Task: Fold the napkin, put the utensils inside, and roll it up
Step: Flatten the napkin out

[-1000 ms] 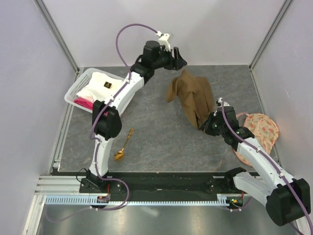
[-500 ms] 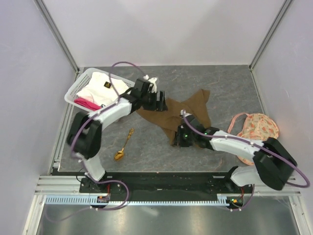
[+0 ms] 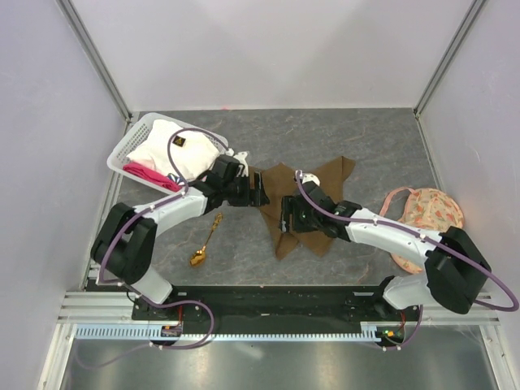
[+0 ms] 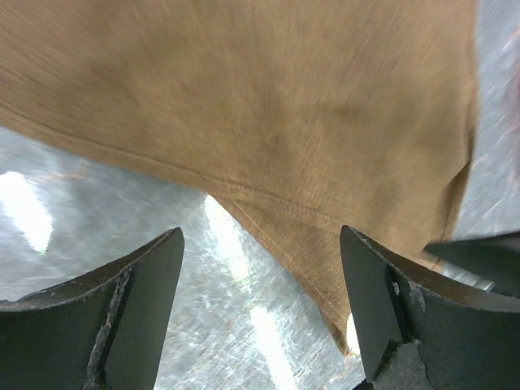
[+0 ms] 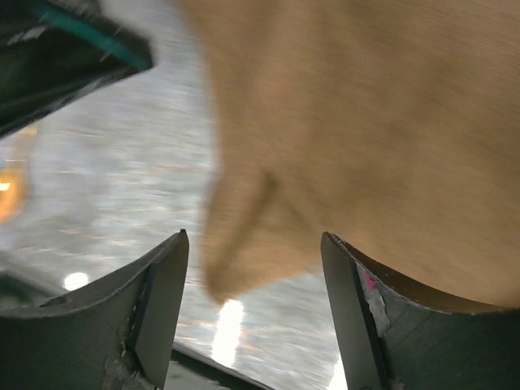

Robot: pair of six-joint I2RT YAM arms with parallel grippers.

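Note:
The olive-brown napkin (image 3: 333,172) lies crumpled and partly spread on the grey table, mid-right. My left gripper (image 3: 261,192) is open at the napkin's left edge. In the left wrist view the napkin (image 4: 268,106) fills the top, and one corner reaches down near the right finger of the open left gripper (image 4: 260,301). My right gripper (image 3: 285,216) stands open over the napkin's lower left part. In the right wrist view a napkin (image 5: 366,122) corner lies loose between the fingers of the right gripper (image 5: 256,313). The gold spoon (image 3: 207,240) lies on the table left of the napkin, apart from both grippers.
A white basket (image 3: 130,140) holding white and pink cloths stands at the back left, close behind the left arm. A peach floral fabric piece (image 3: 431,213) lies at the right edge, beside the right arm. Walls close in the table on three sides.
The right gripper carried the napkin left toward the table's middle, then opened and let it go. The left arm swung down from the back to the napkin's left edge.

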